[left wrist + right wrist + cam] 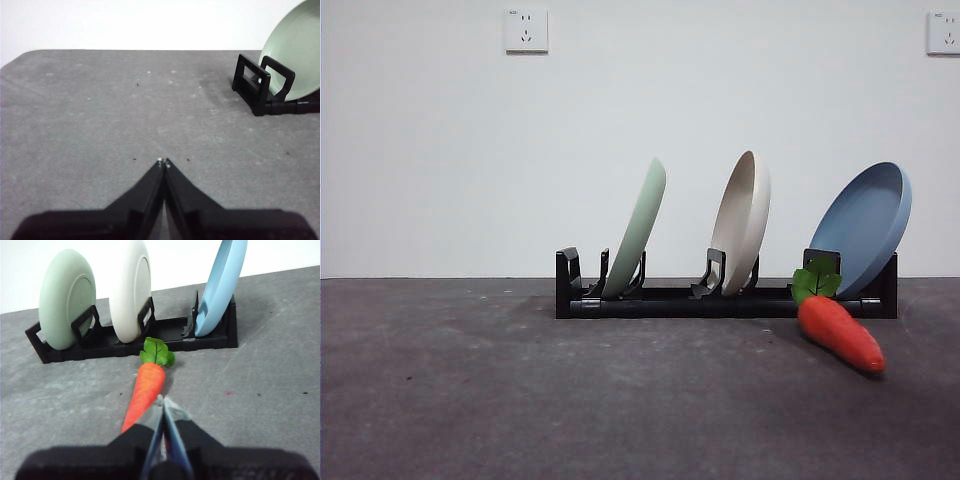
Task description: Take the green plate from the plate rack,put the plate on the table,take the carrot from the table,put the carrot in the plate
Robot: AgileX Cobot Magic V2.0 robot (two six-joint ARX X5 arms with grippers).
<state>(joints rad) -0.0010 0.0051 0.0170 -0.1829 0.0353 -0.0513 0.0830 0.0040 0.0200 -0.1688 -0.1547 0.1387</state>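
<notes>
Against the white wall, the dark bench (470,400) carries the plate rack (720,300). Your green plate (638,228) leans in its end slot: likely light, stiff, slick, so pinch the upper rim. Left gripper (163,162) and right gripper (163,399) are both closed, empty; the carrot (840,328) lies before the rack.

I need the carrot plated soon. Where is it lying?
The carrot lies on the table, right in the front view, before the plate rack under the blue plate.

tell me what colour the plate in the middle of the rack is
Beige, an off-white cream. The middle plate shows best in the right wrist view, between the green and blue ones.
</notes>
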